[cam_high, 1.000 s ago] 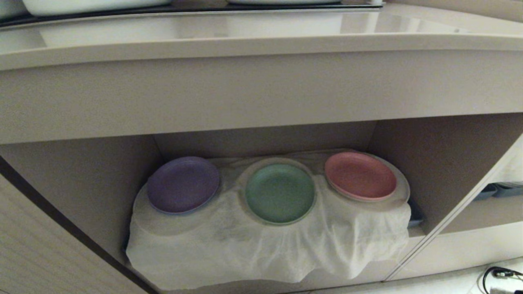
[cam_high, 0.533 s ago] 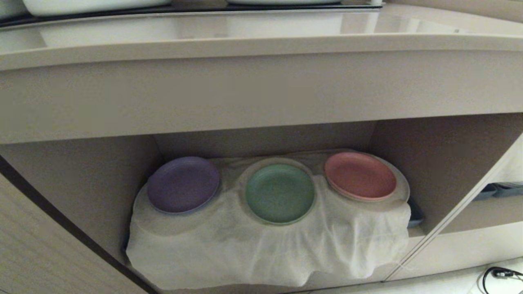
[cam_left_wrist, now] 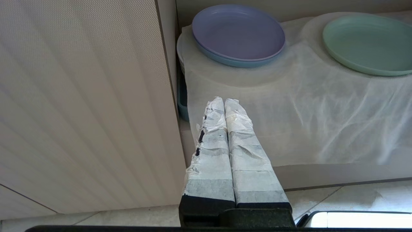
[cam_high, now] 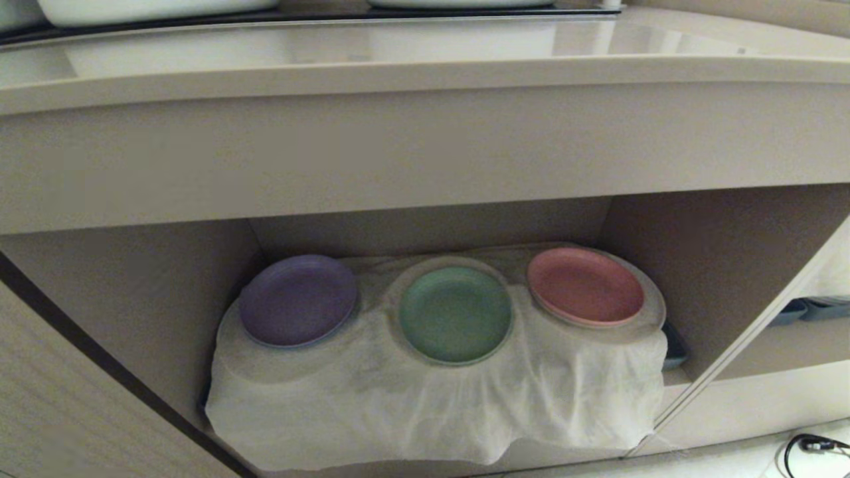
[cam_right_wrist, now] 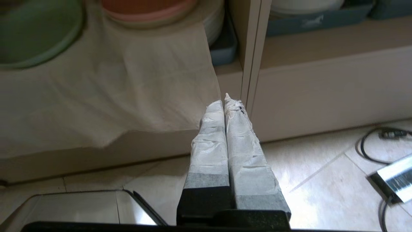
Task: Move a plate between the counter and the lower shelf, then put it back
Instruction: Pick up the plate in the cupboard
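The mint-green plate lies flat on the white cloth in the middle of the lower shelf, between a purple plate and a pink plate. Above runs the beige counter. Neither arm shows in the head view. My left gripper is shut and empty, low in front of the shelf's left side, near the purple plate and the green plate. My right gripper is shut on the cloth's right corner, with the green plate far off.
The white cloth hangs over the shelf's front edge. A white post divides the shelf from a neighbouring compartment with blue-grey trays. Cables and a metal box lie on the tiled floor at the right.
The plates and the head view's scene stay as they were. The cloth's lower right hem has shifted slightly.
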